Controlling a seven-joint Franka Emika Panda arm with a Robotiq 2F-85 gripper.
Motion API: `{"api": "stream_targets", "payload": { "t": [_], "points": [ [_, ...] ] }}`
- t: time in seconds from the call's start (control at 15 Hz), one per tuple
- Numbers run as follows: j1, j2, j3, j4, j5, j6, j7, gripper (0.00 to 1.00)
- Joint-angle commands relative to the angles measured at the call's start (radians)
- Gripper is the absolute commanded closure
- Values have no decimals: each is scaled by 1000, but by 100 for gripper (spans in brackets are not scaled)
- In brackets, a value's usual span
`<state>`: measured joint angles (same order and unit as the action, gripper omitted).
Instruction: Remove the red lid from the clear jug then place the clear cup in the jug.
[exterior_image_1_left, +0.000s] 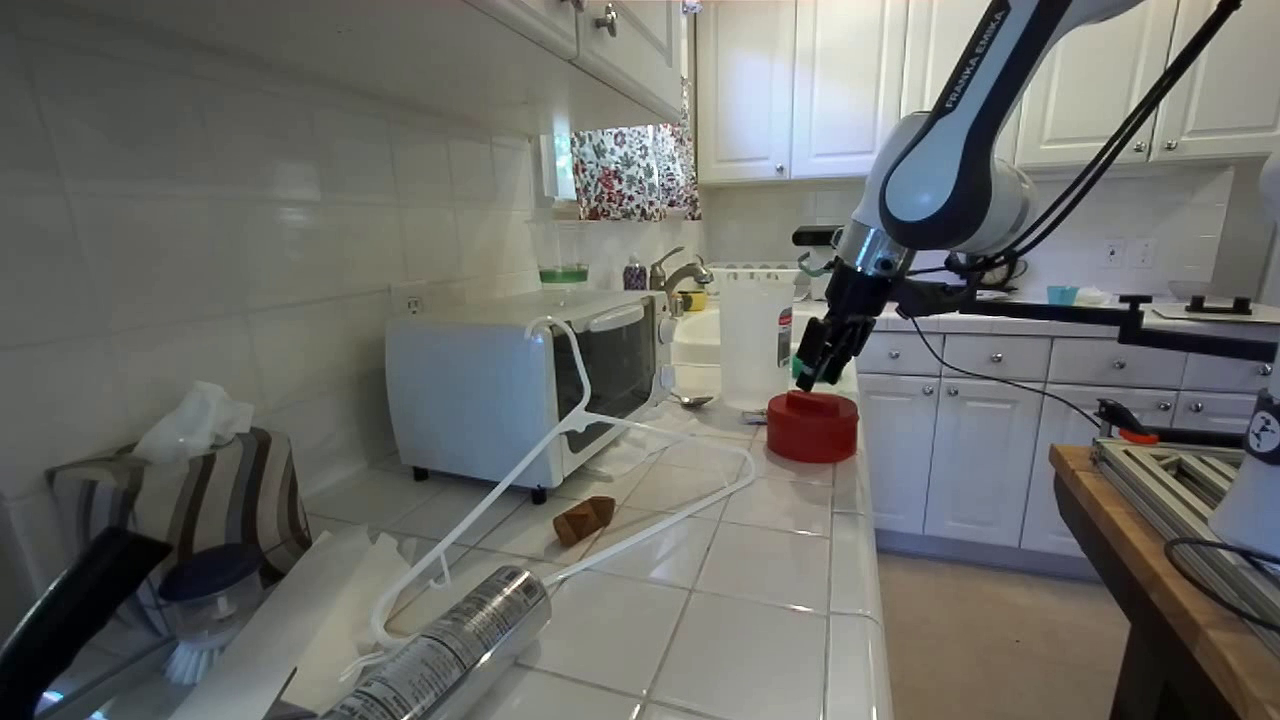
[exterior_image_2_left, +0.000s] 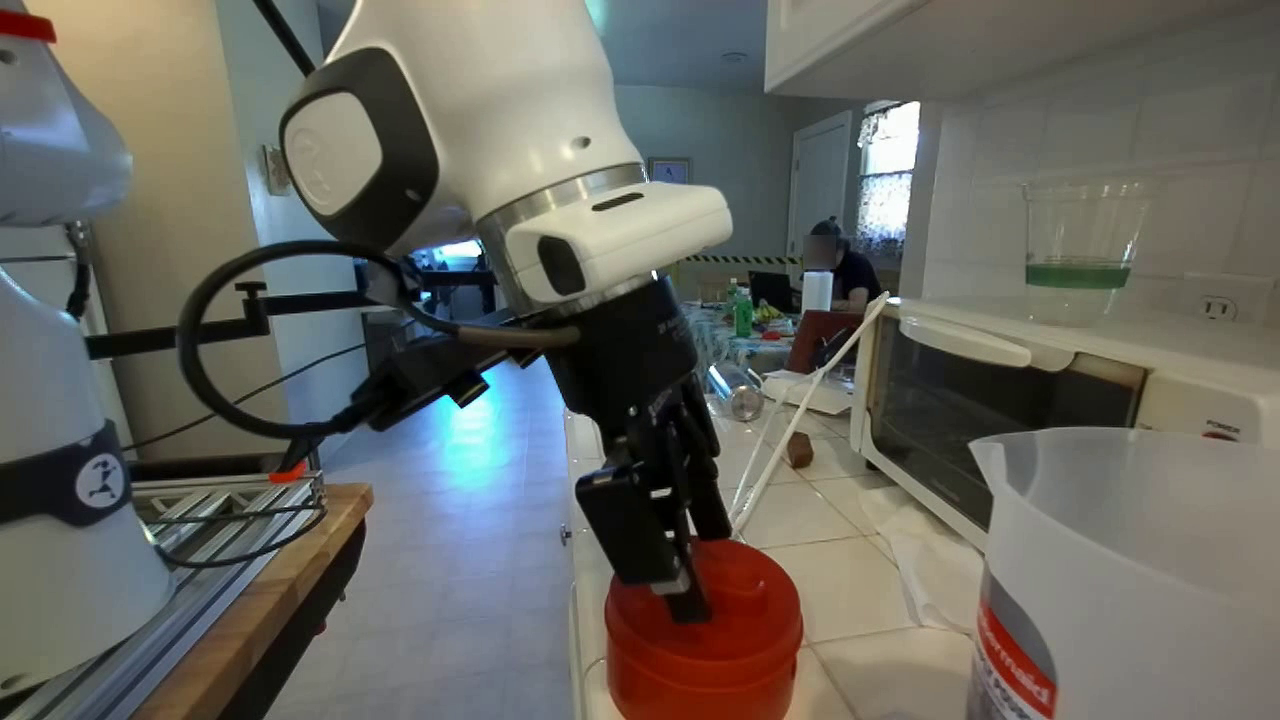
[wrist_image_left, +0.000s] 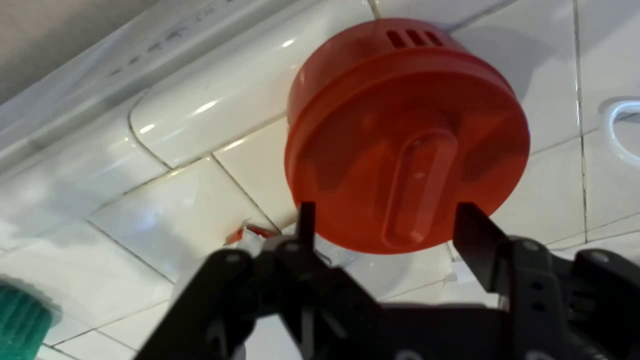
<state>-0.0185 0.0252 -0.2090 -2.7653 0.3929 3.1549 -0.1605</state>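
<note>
The red lid (exterior_image_1_left: 812, 432) sits on the tiled counter near its edge, beside the clear jug and apart from it. Its raised grip ridge faces up in the wrist view (wrist_image_left: 360, 125). The translucent clear jug (exterior_image_1_left: 752, 340) stands upright with an open top; it also shows at the right of an exterior view (exterior_image_2_left: 1130, 560). A clear cup (exterior_image_2_left: 1085, 230), green in its lower part, stands on the white oven. My gripper (wrist_image_left: 385, 207) is open and empty at the lid's top, its fingers apart on either side of the ridge. I cannot tell whether they touch the lid.
The white toaster oven (exterior_image_1_left: 470, 390) stands against the wall. A white hanger (exterior_image_1_left: 577, 422), a brown wooden piece (exterior_image_1_left: 584, 520) and a spray can (exterior_image_1_left: 450, 650) lie on the counter. A green object (wrist_image_left: 22, 320) lies near the jug. The counter edge (wrist_image_left: 210, 100) runs close beside the lid.
</note>
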Motion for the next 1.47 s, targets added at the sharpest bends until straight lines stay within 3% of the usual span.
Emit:
{"api": "stream_targets", "payload": {
  "t": [0.0, 0.2, 0.27, 0.4, 0.47, 0.6, 0.73, 0.87, 0.93, 1.2, 1.4],
  "points": [
    [-1, 7, -4, 0, 14, 22, -7, 22],
    [-3, -1, -42, 0, -56, -5, 15, 8],
    [-66, -1, -12, 0, -146, -4, 39, 0],
    [-104, -33, -29, 3, -237, -41, 10, 0],
    [-80, -49, -91, 2, -312, -47, 26, 0],
    [-130, -89, -113, 26, -458, -97, 67, 0],
    [-197, -173, -89, 67, -618, -212, 152, 0],
    [-222, -291, -38, 102, -704, -362, 225, 0],
    [-234, -331, 8, 117, -672, -418, 208, 0],
    [-188, -453, 78, 175, -598, -598, 201, 0],
    [-168, -466, 87, 177, -558, -575, 193, 0]
  ]
}}
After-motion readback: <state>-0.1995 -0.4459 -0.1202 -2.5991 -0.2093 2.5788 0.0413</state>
